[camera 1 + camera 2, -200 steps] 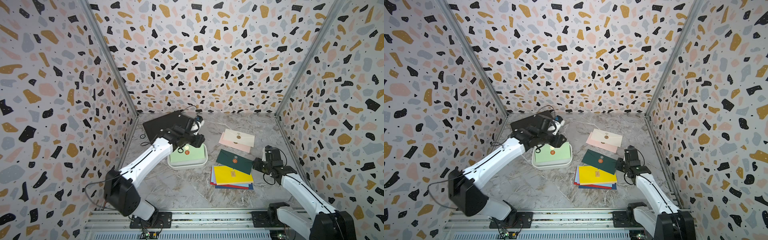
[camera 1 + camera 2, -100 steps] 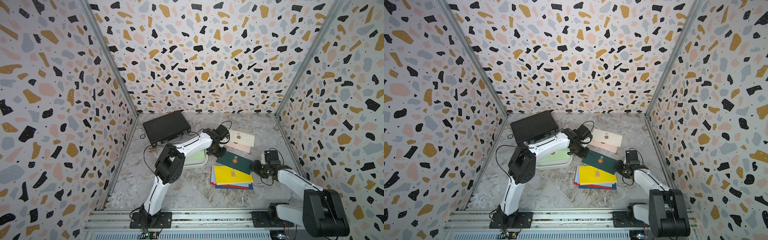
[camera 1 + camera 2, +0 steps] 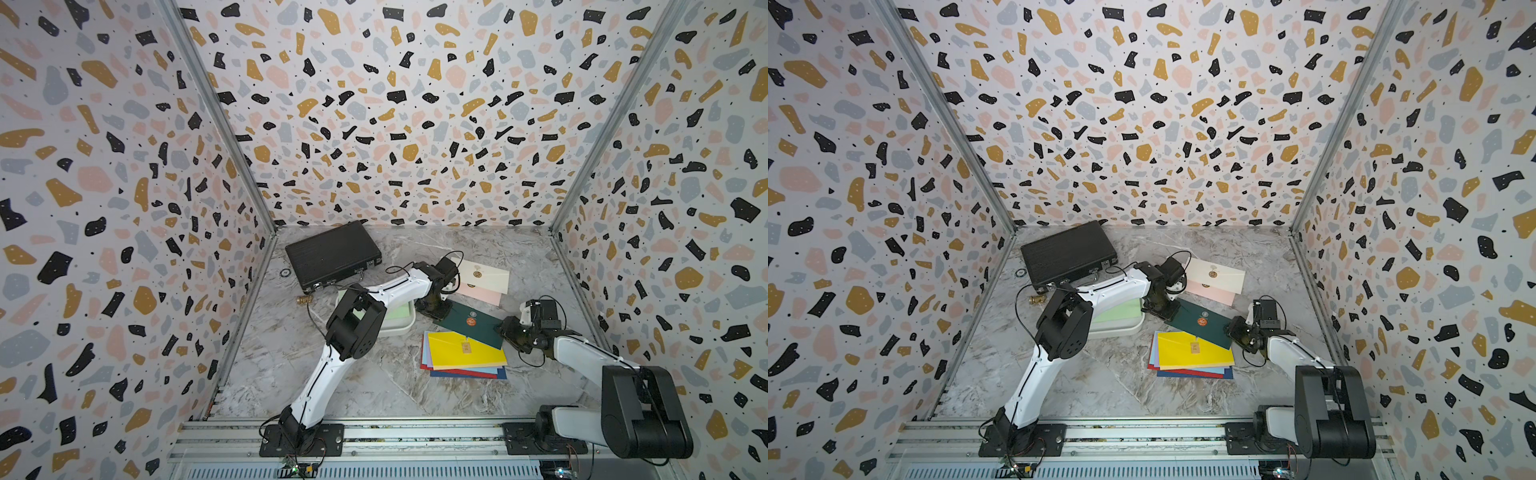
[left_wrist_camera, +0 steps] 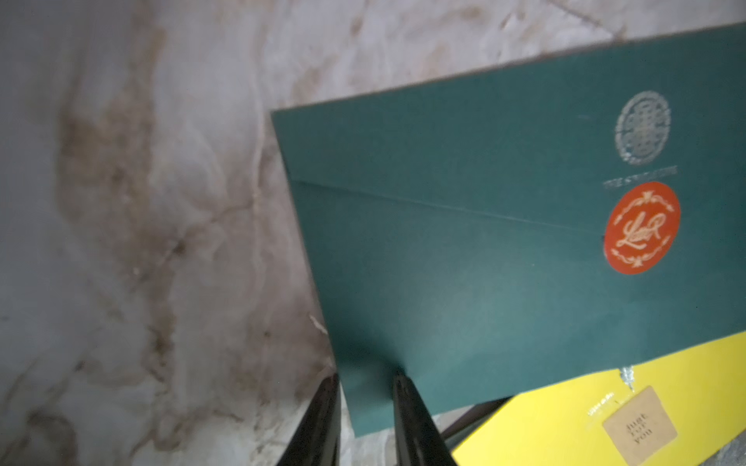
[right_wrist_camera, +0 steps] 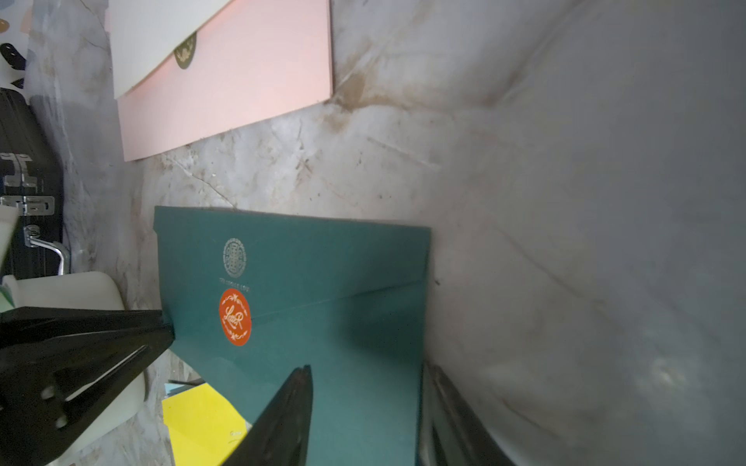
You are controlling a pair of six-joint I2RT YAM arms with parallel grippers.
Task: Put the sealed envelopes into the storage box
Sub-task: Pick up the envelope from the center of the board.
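The dark green envelope lies flat on the bench just beside the storage box. Its near edge overlaps the yellow envelope that tops a stack. The left pincer straddles one corner of it with jaws narrowly apart (one finger on marble, one on paper). The right pincer stands open over the opposite short edge, one finger on the envelope and the other just off it. A light green envelope lies in the box, partly hidden by the left arm.
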